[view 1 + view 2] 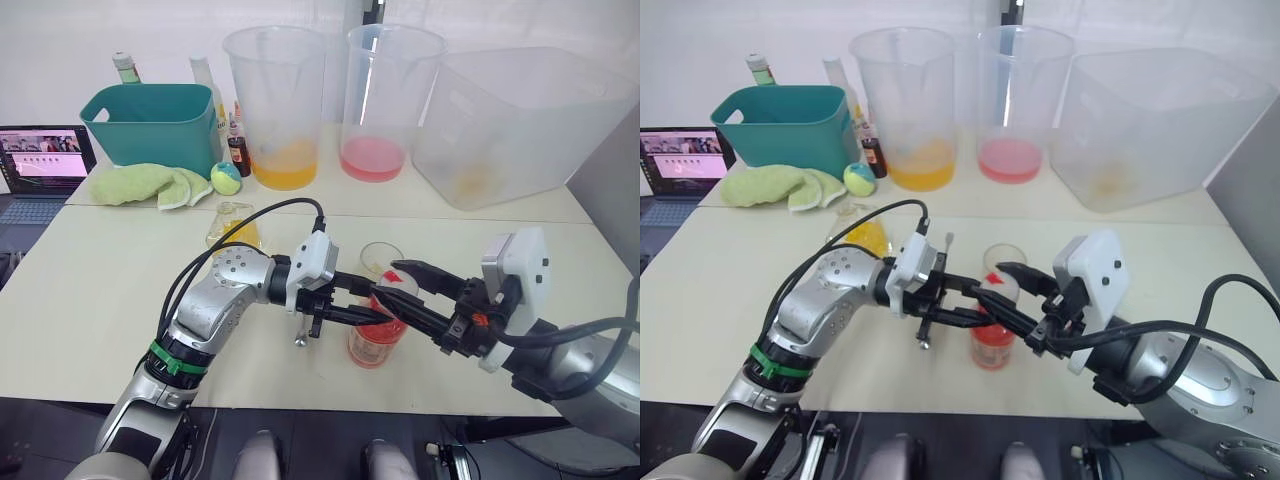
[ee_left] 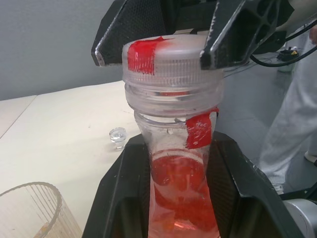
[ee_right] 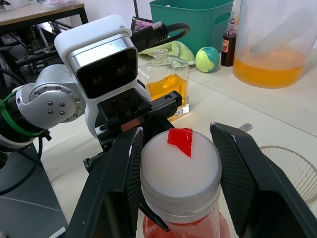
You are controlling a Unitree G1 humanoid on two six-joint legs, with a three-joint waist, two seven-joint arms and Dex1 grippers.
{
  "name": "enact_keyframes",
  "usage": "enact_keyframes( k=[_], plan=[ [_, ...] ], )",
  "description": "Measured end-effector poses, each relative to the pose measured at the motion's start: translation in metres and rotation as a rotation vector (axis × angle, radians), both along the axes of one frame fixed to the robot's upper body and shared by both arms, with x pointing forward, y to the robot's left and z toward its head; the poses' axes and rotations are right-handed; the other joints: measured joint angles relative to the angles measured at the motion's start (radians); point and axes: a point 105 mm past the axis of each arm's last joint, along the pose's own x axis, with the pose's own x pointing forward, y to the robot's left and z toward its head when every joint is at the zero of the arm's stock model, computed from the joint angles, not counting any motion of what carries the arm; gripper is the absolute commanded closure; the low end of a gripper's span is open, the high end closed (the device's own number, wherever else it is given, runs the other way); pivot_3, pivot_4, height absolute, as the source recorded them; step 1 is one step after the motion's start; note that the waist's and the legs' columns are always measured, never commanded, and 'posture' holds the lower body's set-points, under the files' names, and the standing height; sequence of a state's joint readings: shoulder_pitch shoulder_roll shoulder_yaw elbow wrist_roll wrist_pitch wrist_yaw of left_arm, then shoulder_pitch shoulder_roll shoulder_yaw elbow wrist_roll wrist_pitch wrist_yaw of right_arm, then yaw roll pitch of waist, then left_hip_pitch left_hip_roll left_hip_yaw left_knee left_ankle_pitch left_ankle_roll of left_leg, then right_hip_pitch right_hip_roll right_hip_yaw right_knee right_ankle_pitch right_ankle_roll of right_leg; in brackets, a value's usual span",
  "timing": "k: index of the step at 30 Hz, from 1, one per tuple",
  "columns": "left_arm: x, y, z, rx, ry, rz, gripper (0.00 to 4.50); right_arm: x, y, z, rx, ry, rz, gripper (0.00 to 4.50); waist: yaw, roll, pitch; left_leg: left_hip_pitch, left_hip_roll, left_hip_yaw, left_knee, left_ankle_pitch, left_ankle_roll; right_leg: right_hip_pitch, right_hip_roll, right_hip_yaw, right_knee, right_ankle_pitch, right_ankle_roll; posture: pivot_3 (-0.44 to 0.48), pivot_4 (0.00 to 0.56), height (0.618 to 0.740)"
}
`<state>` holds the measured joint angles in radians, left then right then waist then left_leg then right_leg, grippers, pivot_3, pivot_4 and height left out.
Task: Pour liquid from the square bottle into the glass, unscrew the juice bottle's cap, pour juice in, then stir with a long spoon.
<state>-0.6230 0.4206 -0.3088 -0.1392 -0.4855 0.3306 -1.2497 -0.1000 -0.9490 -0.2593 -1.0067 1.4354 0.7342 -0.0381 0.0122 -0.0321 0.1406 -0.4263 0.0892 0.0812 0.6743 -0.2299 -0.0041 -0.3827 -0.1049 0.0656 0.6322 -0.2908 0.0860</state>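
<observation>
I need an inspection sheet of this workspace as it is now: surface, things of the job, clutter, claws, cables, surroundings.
Surface: cream table, bare at the near left.
Job's things: slim clear plastic juice bottle of pink-red liquid upright, white cap with red mark on; small clear ribbed glass behind it; squat square glass bottle of yellow liquid upright, its clear stopper on the table. Spoon: on the table, partly hidden behind the left claw.
Clutter: teal plastic bin, green cloths, small ball, brown bottle, three translucent buckets.
Claws: left claw shut on bottle's neck; right claw fingers either side of cap, contact unclear.
Cables: black cable looping over left arm.
Surroundings: laptop at left.
</observation>
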Motion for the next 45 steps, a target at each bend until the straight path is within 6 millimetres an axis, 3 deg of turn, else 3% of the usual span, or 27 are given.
enact_keyframes(
  k=[7, 15, 23, 25, 30, 39, 45],
  plan=[
    [0.001, 0.003, -0.001, 0.006, 0.006, 0.004, 3.27, 0.01, -0.001, -0.001, 0.03, 0.023, 0.187, 2.84, 0.0, 0.0, 0.0, 0.0, 0.0, 0.0, 0.0, 0.0, 0.0, 0.001, 0.001, 0.0, -0.001, 0.0, 0.0, 0.0, 0.15, 0.73],
    [-0.004, -0.004, -0.002, 0.012, 0.002, -0.021, 3.27, 0.021, -0.018, -0.001, -0.113, 0.027, 0.525, 2.84, 0.0, 0.002, -0.001, 0.006, 0.0, -0.004, 0.0, 0.0, 0.0, 0.01, 0.003, 0.0, -0.004, 0.0, 0.0, 0.0, 0.15, 0.73],
    [-0.003, -0.006, -0.002, 0.015, 0.007, -0.009, 3.27, 0.029, -0.021, 0.0, -0.145, 0.028, 0.626, 2.84, 0.001, 0.002, -0.001, 0.006, 0.0, -0.008, -0.001, 0.0, 0.0, 0.012, 0.005, 0.0, -0.003, -0.001, -0.001, 0.0, 0.15, 0.73],
    [-0.003, -0.006, -0.002, 0.015, 0.008, -0.008, 3.27, 0.03, -0.021, 0.0, -0.142, 0.026, 0.621, 1.8, 0.001, 0.002, -0.001, 0.006, 0.0, -0.008, -0.001, 0.0, 0.0, 0.012, 0.005, 0.0, -0.003, -0.001, -0.001, 0.0, 0.15, 0.73],
    [-0.002, -0.003, -0.001, 0.018, 0.005, -0.003, 3.27, 0.039, -0.026, -0.022, -0.134, 0.145, 0.544, 0.13, 0.001, 0.003, 0.0, 0.003, 0.0, -0.009, 0.0, 0.0, 0.0, 0.01, 0.006, 0.0, -0.003, -0.001, -0.001, 0.0, 0.15, 0.73],
    [-0.002, -0.003, -0.001, 0.013, 0.008, -0.015, 3.27, 0.029, -0.029, 0.005, -0.09, 0.093, 0.452, 0.06, 0.002, 0.003, 0.0, 0.003, 0.0, -0.01, 0.0, 0.0, 0.0, 0.011, 0.006, 0.0, -0.003, -0.001, -0.001, 0.0, 0.15, 0.73],
    [-0.002, -0.003, -0.001, 0.012, 0.008, -0.018, 3.27, 0.012, -0.029, 0.006, -0.08, 0.059, 0.325, 0.06, 0.002, 0.003, 0.0, 0.002, 0.0, -0.011, 0.0, 0.0, 0.0, 0.011, 0.007, 0.0, -0.003, -0.001, -0.001, 0.0, 0.15, 0.73]
  ],
)
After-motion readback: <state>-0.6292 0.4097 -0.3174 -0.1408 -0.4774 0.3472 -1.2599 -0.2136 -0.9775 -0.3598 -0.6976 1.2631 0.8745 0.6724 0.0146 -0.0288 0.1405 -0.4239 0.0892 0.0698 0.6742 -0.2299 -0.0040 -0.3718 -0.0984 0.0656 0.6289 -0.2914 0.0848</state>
